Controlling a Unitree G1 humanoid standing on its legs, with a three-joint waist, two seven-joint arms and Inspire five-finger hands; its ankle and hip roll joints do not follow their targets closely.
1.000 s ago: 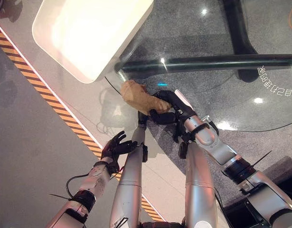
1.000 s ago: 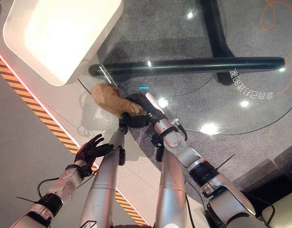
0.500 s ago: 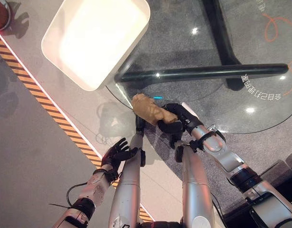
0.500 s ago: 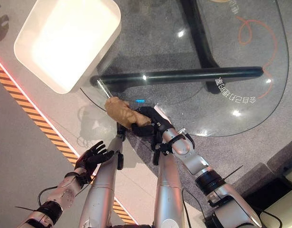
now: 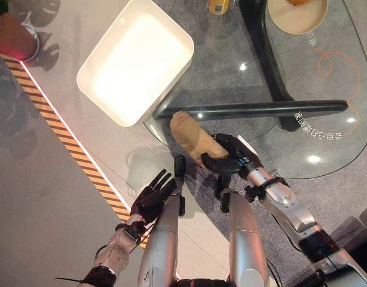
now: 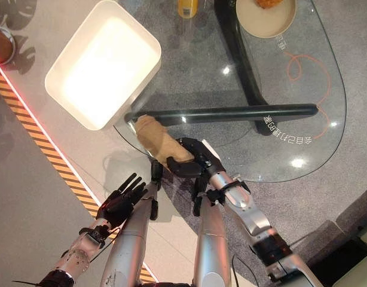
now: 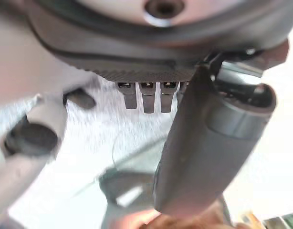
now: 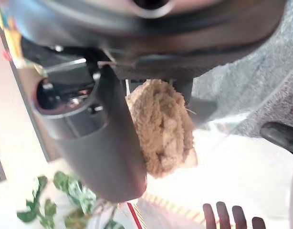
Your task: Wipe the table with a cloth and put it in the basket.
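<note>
A tan cloth (image 5: 193,139) is held bunched in the air over the near left edge of the glass table (image 5: 327,155), and my right hand (image 5: 228,156) is shut on its near end. The right wrist view shows the cloth (image 8: 162,125) pinched against the thumb (image 8: 99,138). A white rectangular basket (image 5: 135,69) stands at table height, overlapping the table's left edge, empty inside. My left hand (image 5: 151,197) hovers high above the floor near the striped line, fingers spread straight and holding nothing.
A black table leg bar (image 5: 261,109) shows through the glass. On the far side stand a bowl with food (image 5: 294,13) and a yellow bottle (image 5: 218,6). A potted plant (image 5: 13,33) sits at the far left. A yellow-black striped line (image 5: 64,137) crosses the floor.
The camera has pulled back, showing more of the table and basket. My right hand still grips the cloth at the table's edge. My left hand has risen.
</note>
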